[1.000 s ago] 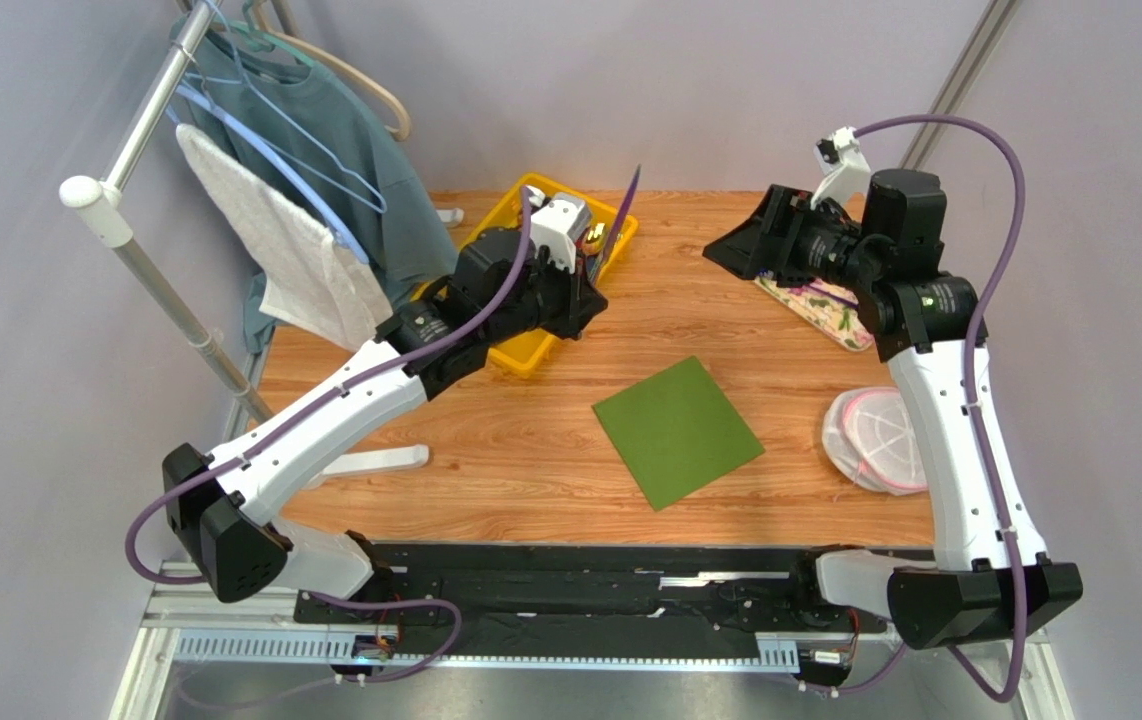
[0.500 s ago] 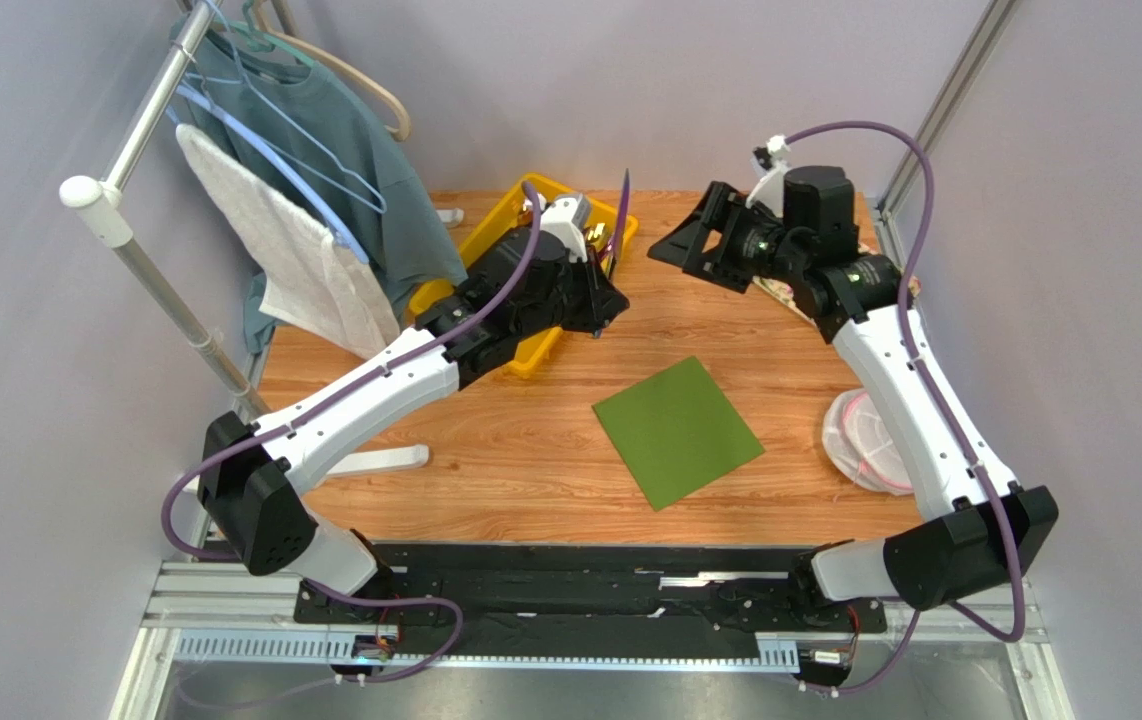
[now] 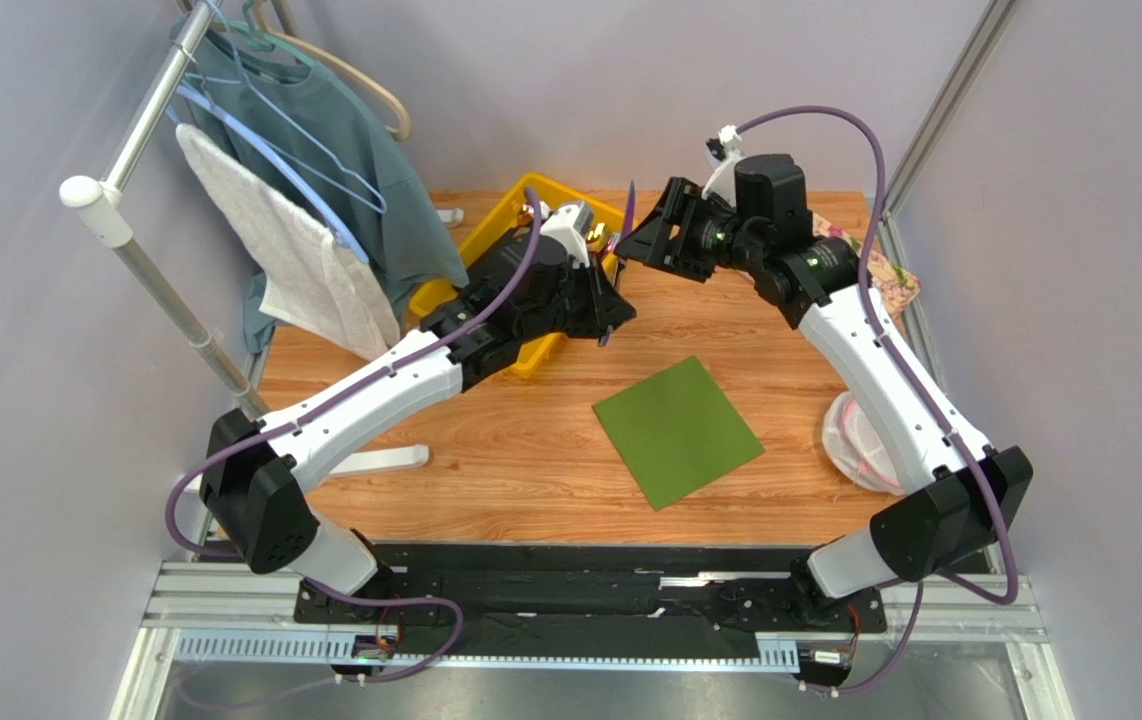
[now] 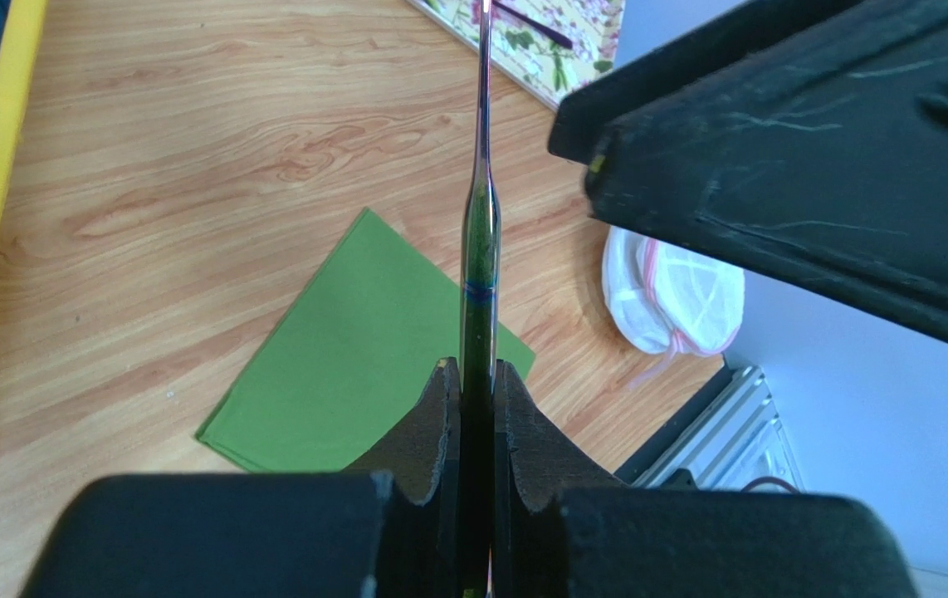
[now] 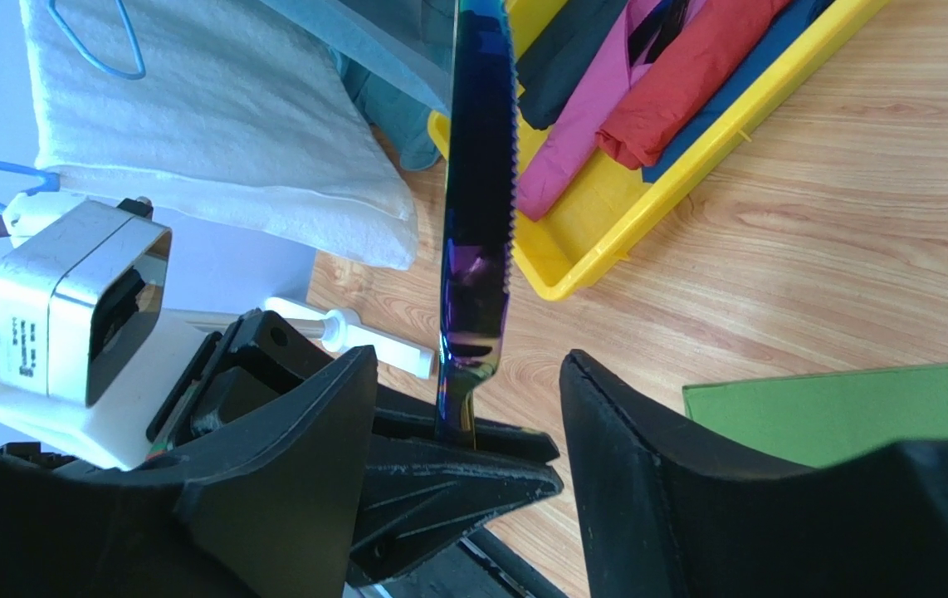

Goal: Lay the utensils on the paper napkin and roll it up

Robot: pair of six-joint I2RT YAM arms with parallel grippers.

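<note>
Green napkin (image 3: 678, 431) lies flat and bare on the table (image 3: 517, 450), well apart from both arms; nothing is placed on it and no rolling has begun. Left gripper (image 4: 468, 374) is clamped on the handle end of a knife (image 5: 477, 212), blade up in the air, near the yellow tray (image 5: 641, 231). Right gripper (image 5: 467, 380) has its jaws apart either side of the blade, not touching. Judged early stage: placing the utensils and the roll all remain.

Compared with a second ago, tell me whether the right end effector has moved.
Yes. The right end effector has swung left, off the floral mat, to the knife near the yellow tray.
</note>
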